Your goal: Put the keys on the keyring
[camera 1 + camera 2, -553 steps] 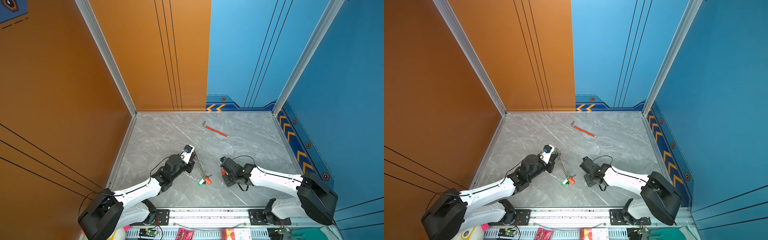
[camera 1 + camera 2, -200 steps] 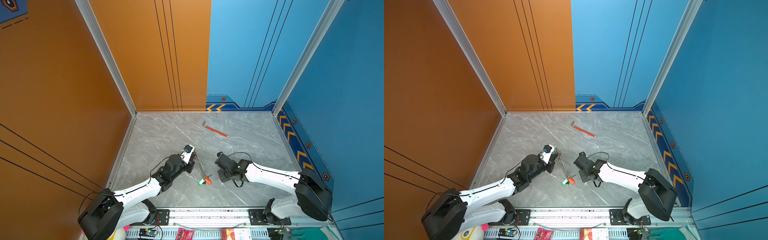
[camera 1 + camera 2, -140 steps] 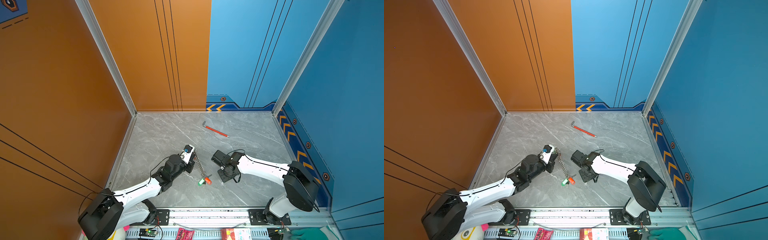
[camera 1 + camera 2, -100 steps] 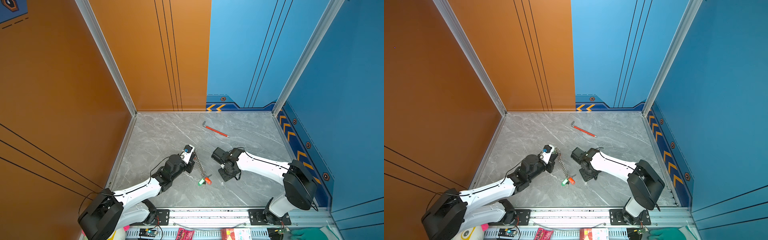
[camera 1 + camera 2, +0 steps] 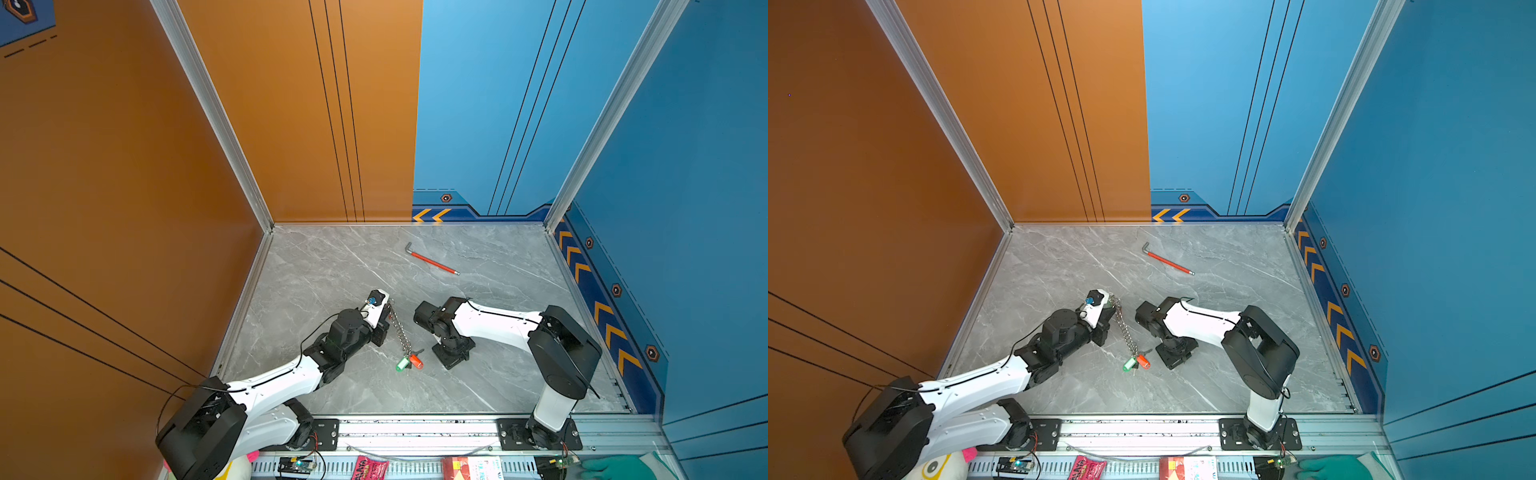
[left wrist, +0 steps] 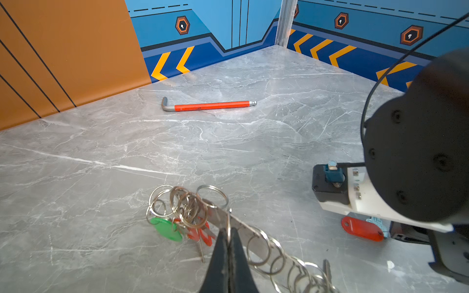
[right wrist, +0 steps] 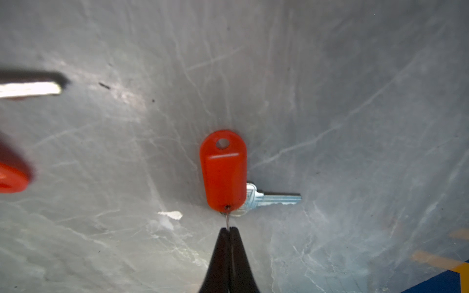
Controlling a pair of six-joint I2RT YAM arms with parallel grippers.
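In both top views the keyring (image 5: 400, 332) stretches mid-tabletop (image 5: 332, 266) between the arms, with tagged keys (image 5: 409, 363) at its near end. Left wrist: the left pincer (image 6: 229, 236), closed, clamps the keyring. Right wrist: the right pincer (image 7: 229, 232), closed, pinches an orange-tagged key (image 7: 223, 170) by its loop.

Right wrist view: black right gripper (image 7: 229, 229) fingers cropped by the frame edge; small silver key (image 7: 279, 199) has its head mostly hidden under its oblong orange plastic tag (image 7: 223, 172); a second orange shape (image 7: 10, 177) and a bright silver strip (image 7: 28, 88) are blurred and cropped, can't tell what they are. Left wrist view: black left gripper (image 6: 228, 230) fingers cropped too; flat grey keyring edged with silver linked rings (image 6: 250, 232) runs out of frame; right arm's black housing (image 6: 418, 139) is blurred. Both top views: keys (image 5: 409, 360) at the keyring's 5 o'clock end too small to count; neither gripper's tips can be made out.
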